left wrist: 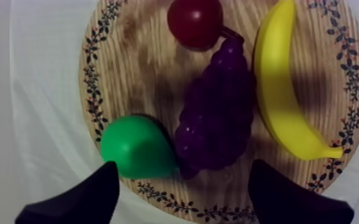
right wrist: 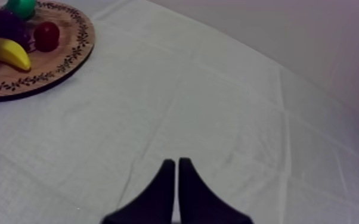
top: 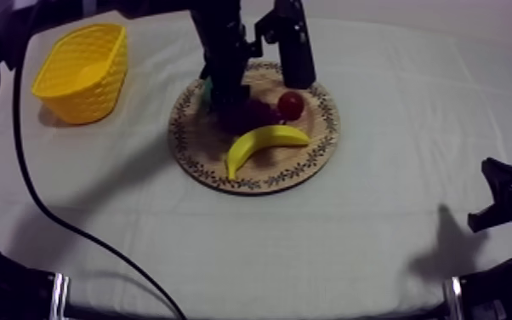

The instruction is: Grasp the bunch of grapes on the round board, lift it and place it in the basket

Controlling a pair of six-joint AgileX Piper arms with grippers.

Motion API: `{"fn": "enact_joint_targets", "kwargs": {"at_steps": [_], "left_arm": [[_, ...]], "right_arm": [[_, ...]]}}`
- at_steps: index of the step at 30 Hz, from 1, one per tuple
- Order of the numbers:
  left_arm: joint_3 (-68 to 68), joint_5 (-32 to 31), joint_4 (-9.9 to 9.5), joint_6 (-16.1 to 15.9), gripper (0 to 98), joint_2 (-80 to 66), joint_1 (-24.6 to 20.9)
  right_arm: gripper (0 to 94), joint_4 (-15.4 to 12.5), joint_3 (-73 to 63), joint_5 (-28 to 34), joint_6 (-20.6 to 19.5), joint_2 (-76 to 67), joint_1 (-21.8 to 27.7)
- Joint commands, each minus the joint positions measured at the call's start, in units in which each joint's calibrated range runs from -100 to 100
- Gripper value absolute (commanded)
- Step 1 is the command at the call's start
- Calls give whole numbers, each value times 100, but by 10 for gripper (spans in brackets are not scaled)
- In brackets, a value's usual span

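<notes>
A grey-white cloth [top: 378, 230] covers the table, crossed by faint fold creases, and a plain grey wall [right wrist: 313, 36] rises behind its far edge. The board [top: 310, 166], round and light-grained with a ring of dark leaf sprigs along its rim, lies near the middle of the cloth. The basket [top: 81, 72] stands well apart from it, at the far left. The grapes [left wrist: 217, 113] lie flat on the board. They are a long dark-purple bunch of small round knobs, broad at one end and narrowing to a blunt tip at the other. The narrow tip touches the red fruit's stem. The pear [left wrist: 137, 146], bright green, presses against the broad end on one side, and the banana [top: 259, 143] curves just beside the bunch on the other. The left gripper [left wrist: 183, 168] hangs over the board with its fingers spread wide, one beside the pear and the other off the banana's tip, with the broad end of the grapes between them and nothing gripped. The right gripper [right wrist: 176, 161] sits low over bare cloth, well apart from the board, its fingers pressed together into a narrow wedge.
</notes>
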Motion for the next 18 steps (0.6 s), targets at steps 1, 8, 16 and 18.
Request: {"fn": "enact_joint_targets", "kwargs": {"at_steps": [1,8,16,18], "left_arm": [[-36,1,-13,9,809,83,9],[-203,0,-97,48,813,338,59],[-316,0,-189,66,806,555,85],[-327,0,-218,72,805,600,86]], "right_arm": [[3,0,-2,-1,1,-1,2],[3,0,-2,-1,1,-1,2],[3,0,-2,-1,1,-1,2],[3,0,-2,-1,1,-1,2]]}}
